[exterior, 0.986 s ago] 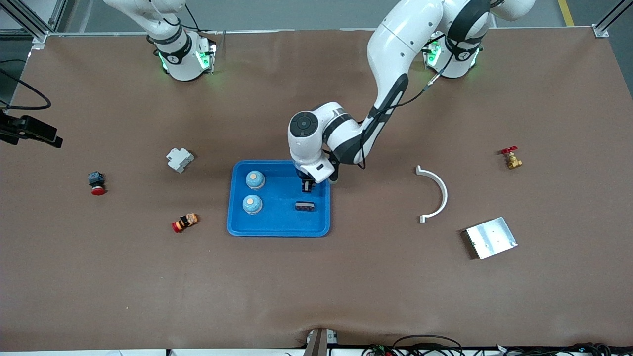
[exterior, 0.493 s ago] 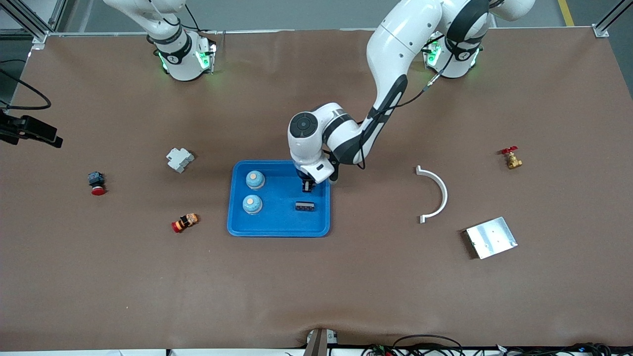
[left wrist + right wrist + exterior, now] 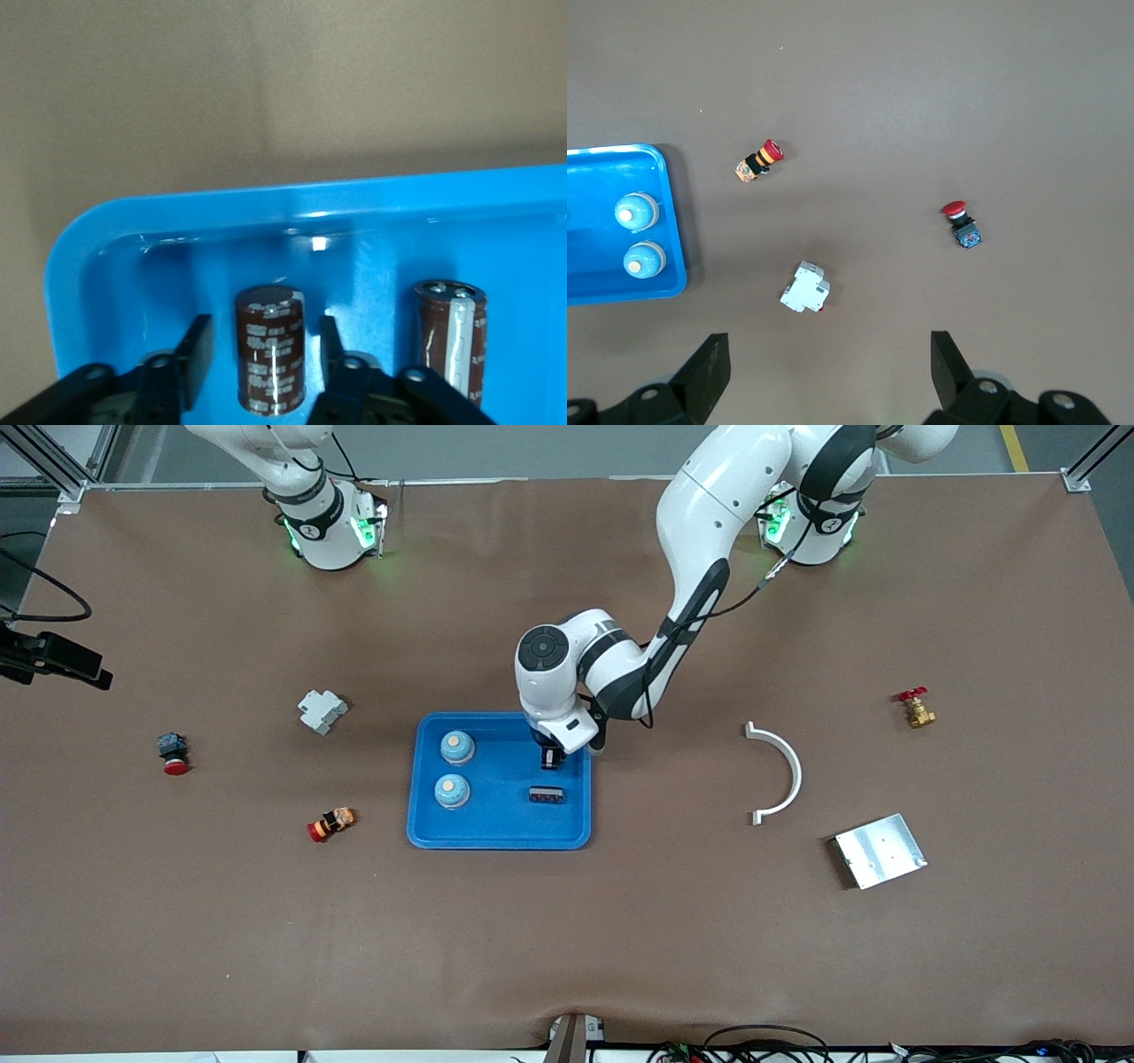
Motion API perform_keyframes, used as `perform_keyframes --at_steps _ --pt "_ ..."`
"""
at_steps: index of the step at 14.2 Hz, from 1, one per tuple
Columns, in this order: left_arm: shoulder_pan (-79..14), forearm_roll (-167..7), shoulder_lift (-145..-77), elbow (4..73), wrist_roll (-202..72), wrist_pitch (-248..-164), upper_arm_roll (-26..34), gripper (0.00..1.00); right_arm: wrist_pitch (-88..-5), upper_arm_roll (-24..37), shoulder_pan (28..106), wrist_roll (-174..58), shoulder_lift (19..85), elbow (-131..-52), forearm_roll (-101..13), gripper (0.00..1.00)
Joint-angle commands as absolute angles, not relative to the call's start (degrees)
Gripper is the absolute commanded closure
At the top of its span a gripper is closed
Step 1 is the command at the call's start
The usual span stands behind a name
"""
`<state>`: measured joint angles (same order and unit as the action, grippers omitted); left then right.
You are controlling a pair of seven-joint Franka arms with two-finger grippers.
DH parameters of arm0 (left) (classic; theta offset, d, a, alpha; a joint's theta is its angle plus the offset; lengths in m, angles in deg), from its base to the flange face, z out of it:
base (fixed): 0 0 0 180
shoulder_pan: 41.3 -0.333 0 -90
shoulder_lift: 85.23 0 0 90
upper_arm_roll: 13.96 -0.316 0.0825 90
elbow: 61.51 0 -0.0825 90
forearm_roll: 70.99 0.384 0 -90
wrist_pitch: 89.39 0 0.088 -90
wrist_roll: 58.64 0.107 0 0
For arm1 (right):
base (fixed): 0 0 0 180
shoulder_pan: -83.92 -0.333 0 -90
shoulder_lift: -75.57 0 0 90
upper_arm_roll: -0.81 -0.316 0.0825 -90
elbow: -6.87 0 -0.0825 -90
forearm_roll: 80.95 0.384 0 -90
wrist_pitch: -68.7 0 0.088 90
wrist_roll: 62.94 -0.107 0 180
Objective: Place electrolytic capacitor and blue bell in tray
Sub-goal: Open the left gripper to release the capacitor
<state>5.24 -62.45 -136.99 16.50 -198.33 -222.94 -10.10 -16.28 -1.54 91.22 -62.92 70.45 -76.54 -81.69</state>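
The blue tray [image 3: 505, 819] holds two blue bells [image 3: 457, 747] [image 3: 452, 790] at its end toward the right arm. A dark electrolytic capacitor [image 3: 547, 794] lies at the tray's other end. My left gripper [image 3: 551, 760] is low in the tray, close to its rim [image 3: 292, 199]. It is open, and a second brown capacitor [image 3: 270, 347] lies between its fingers [image 3: 197, 350] with a gap on each side. The first capacitor [image 3: 450, 341] lies beside it. My right gripper [image 3: 828, 372] is open and empty, high over the table. From there I see the tray [image 3: 675, 226] and both bells [image 3: 636, 211] [image 3: 643, 258].
Toward the right arm's end lie a white block [image 3: 322, 711], a red push button [image 3: 173, 753] and a red-and-orange part [image 3: 331, 824]. Toward the left arm's end lie a white curved piece [image 3: 780, 775], a silver plate [image 3: 880, 850] and a brass valve [image 3: 917, 708].
The left gripper's fingers have parted and let go of the capacitor in the tray. The arm itself has hardly moved, and the right arm is still.
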Motion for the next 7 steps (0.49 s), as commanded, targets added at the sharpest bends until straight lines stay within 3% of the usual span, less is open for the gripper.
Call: perform_keyframes --at_steps 1,7 --pt "6.0 -60.9 -136.4 15.7 -199.2 -223.3 -11.0 0.00 -15.9 -2.0 92.0 -63.6 70.3 -76.1 -80.6 0.00" --pt "5.3 -61.0 -133.6 15.5 -198.0 -221.0 -10.9 0.00 -15.9 -2.0 92.1 -63.6 70.3 -76.1 -80.6 0.00"
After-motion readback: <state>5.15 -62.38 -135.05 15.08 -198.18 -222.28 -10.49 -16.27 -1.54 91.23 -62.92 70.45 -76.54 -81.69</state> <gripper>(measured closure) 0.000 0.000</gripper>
